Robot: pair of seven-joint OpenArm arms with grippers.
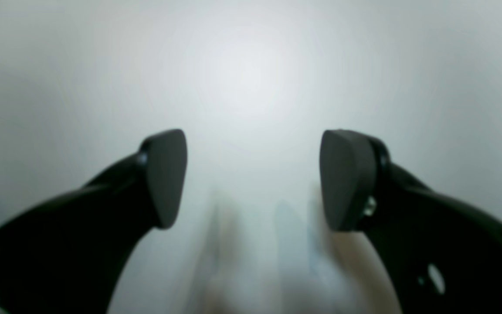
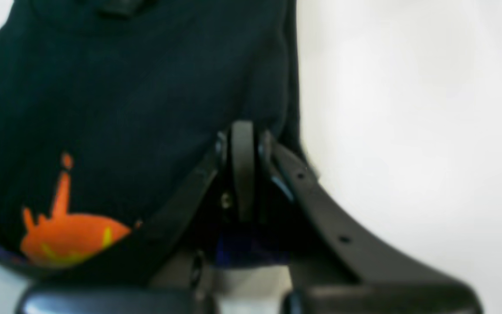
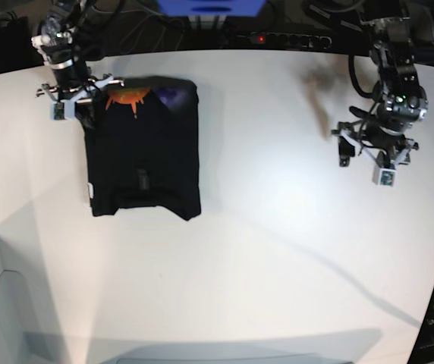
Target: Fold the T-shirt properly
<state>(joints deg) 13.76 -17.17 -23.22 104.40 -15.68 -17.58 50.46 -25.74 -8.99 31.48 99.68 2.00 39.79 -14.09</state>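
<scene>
My right gripper (image 2: 242, 170) is clamped on the far left corner of the one shirt (image 3: 143, 155); in the right wrist view its two fingers are pressed together with black cloth bunched around them, right at the shirt's edge where it meets the bare counter (image 3: 278, 250). My left gripper (image 1: 253, 179) hangs over bare counter with its two pads (image 1: 168, 174) spread well apart and nothing between them.

There is a single shirt, black, lying folded into a rough rectangle on the left part of the white counter. Its far end carries one orange print (image 3: 124, 97) with a purple patch (image 3: 170, 94) just to its right. The near end lies flat, with the two near corners flaring out a little. A small tab (image 3: 143, 180) sits near the middle of the near half.

From the base view, my right gripper (image 3: 71, 102) is at the far left, touching the shirt, while my left gripper (image 3: 369, 155) is far over on the right, well apart from the shirt.
</scene>
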